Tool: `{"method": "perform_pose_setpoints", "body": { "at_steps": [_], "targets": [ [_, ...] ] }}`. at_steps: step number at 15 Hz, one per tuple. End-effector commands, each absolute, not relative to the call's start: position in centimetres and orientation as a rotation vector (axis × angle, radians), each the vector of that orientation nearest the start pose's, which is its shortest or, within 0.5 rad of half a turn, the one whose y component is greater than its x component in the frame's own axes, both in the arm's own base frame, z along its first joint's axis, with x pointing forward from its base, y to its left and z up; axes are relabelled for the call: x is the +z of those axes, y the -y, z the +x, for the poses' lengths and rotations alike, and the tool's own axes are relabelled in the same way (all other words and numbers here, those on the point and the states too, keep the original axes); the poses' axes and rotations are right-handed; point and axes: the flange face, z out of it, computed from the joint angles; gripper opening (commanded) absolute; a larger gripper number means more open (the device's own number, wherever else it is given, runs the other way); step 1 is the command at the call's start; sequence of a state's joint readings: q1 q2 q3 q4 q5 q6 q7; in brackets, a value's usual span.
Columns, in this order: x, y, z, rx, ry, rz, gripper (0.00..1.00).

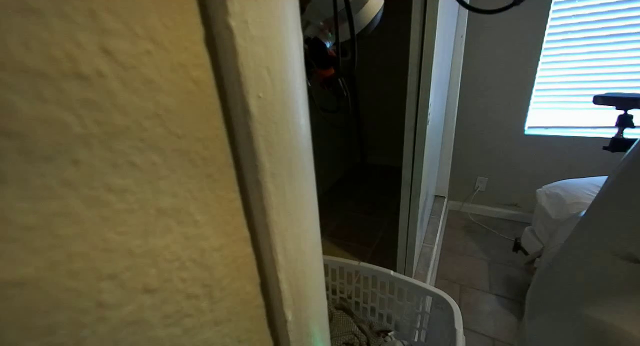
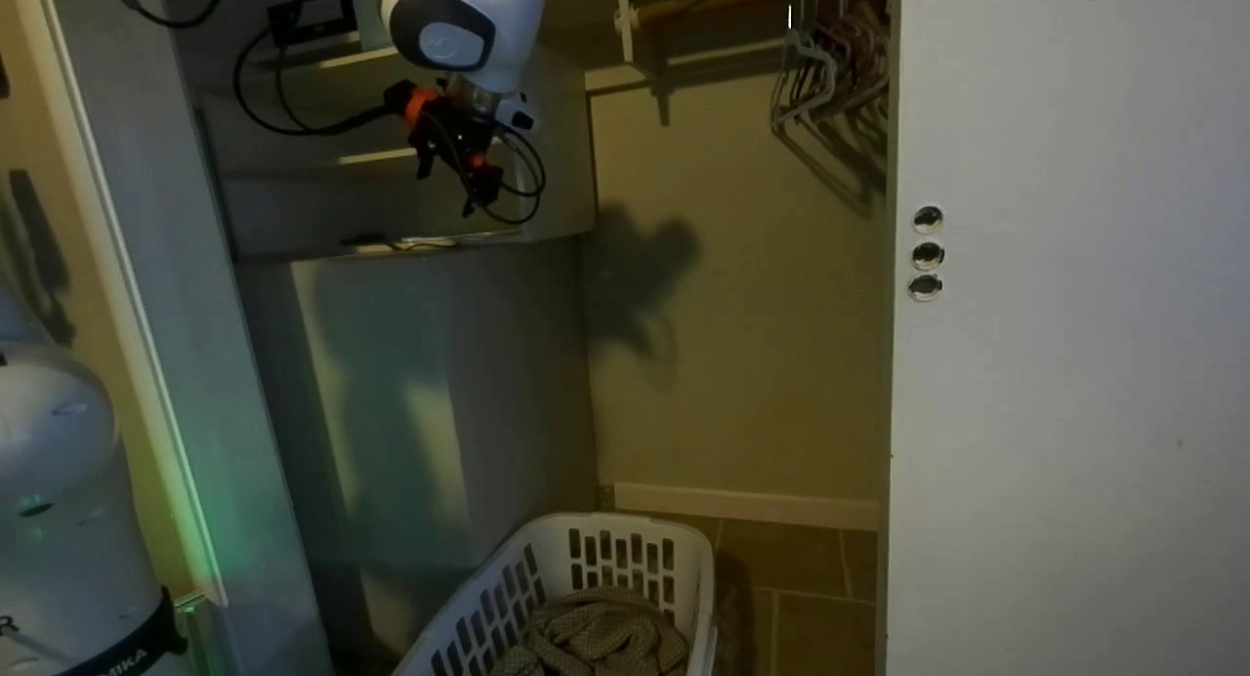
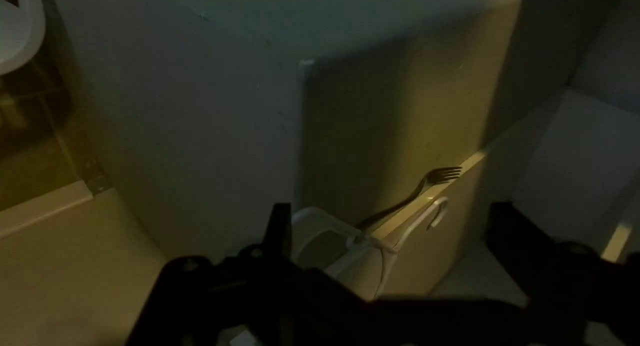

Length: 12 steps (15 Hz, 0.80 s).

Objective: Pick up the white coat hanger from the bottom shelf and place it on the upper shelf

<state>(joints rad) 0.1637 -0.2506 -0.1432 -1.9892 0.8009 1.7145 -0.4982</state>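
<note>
Along the front lip of the bottom shelf point(image 3: 450, 243), the white coat hanger point(image 3: 360, 240) lies with its hook inward of the lip and a rounded part of its frame showing out past it; a fork point(image 3: 425, 186) sits at that same lip, just beside the hook. The hand point(image 3: 391, 210) has its fingers point(image 3: 278, 231) spread well apart, and in the wrist view the hanger shows in the gap between them; whether either finger touches it, I cannot tell. In an exterior view the hand hangs tilted near the lip, with the upper shelves point(image 2: 376, 156) stacked behind and above it, their edges cutting the height into low bays. Closing these off at one end, a side panel point(image 2: 562, 148) stands near the hand. Cabling takes up space too: a black cable point(image 2: 332, 129) swings out on one side, and a thin wire point(image 2: 542, 173) bows toward the panel. Past the panel, the widest room to move stretches before the back wall point(image 2: 742, 344), as far as the clustered hangers point(image 2: 830, 82) on a rod point(image 2: 723, 4) and the edge of a white door point(image 2: 1064, 363). Well below the shelf, a laundry basket point(image 2: 625, 525) holds cloth point(image 2: 596, 627).
</note>
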Motion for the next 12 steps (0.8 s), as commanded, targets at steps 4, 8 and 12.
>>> {"method": "perform_pose_setpoints", "body": {
  "at_steps": [4, 8, 12],
  "targets": [
    [57.5, -6.0, 49.1, -0.162, 0.363, -2.190, 1.00],
    [54.5, -5.9, 50.7, -0.149, 0.235, -1.998, 1.00],
    [51.6, -6.3, 53.0, -0.118, 0.100, -1.882, 1.00]
  ]
}}
